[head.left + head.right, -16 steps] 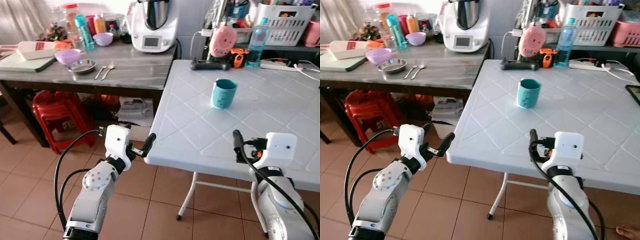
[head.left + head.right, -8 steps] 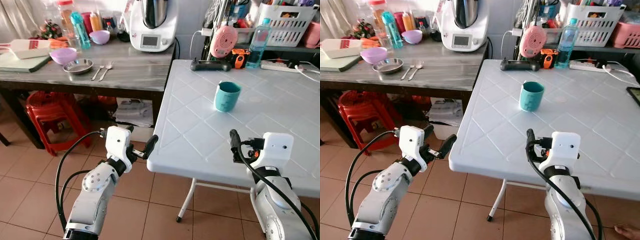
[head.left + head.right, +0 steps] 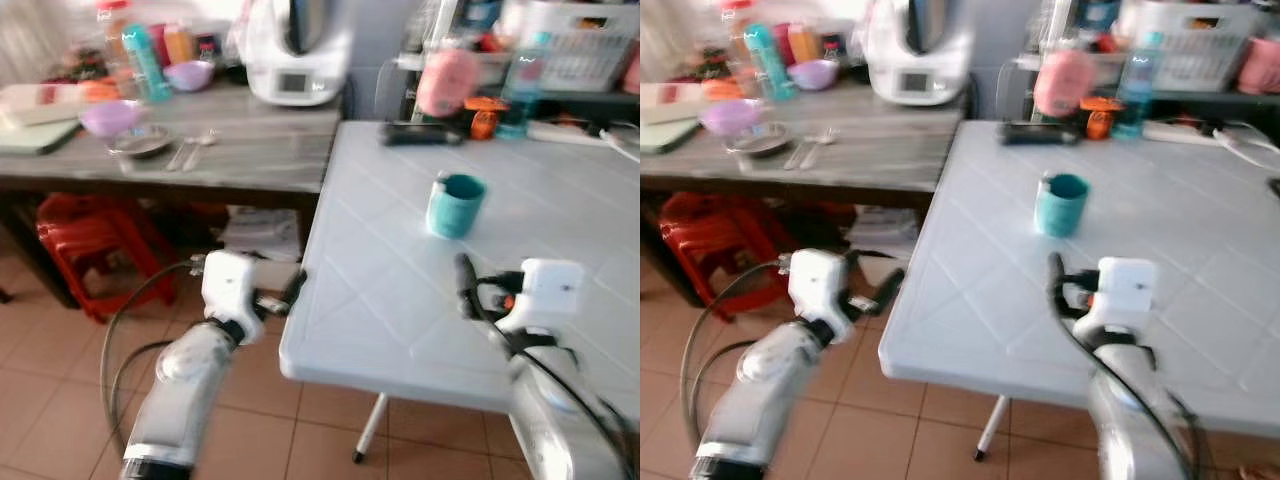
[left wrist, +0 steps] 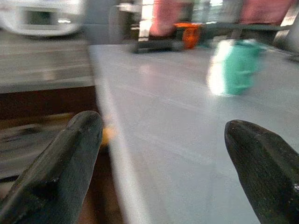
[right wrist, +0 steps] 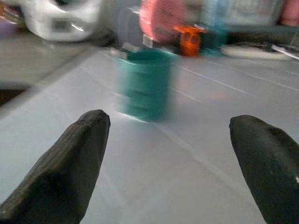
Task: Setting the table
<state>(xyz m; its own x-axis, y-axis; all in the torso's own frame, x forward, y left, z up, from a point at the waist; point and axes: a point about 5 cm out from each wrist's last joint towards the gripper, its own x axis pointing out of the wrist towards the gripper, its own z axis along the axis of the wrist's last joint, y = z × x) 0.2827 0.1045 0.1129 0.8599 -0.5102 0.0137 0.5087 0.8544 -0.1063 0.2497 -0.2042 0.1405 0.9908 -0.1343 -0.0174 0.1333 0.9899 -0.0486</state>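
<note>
A teal cup [image 3: 455, 205] stands upright on the white folding table [image 3: 390, 300], well in from its near edge. My left gripper [image 4: 163, 172] is open and empty, held at the table's near left corner. My right gripper [image 5: 173, 168] is open and empty too, low over the tabletop with the cup [image 5: 147, 84] a short way ahead of it. On the grey wooden side table [image 3: 250, 160] to the left lie a purple bowl [image 3: 110, 117], a metal dish [image 3: 138, 143] and a spoon and fork [image 3: 190, 150]. All views are blurred.
Red stools [image 3: 85, 240] are stacked under the side table. A white kitchen machine [image 3: 295, 55] and bottles stand at its back. Behind the white table are a pink appliance [image 3: 445, 80], a water bottle [image 3: 525, 80] and a white basket [image 3: 585, 45]. Tiled floor lies below.
The whole picture has shifted and gone blurry, so the camera has moved. Both arms hold the same pose and the cup stays where it stood.
</note>
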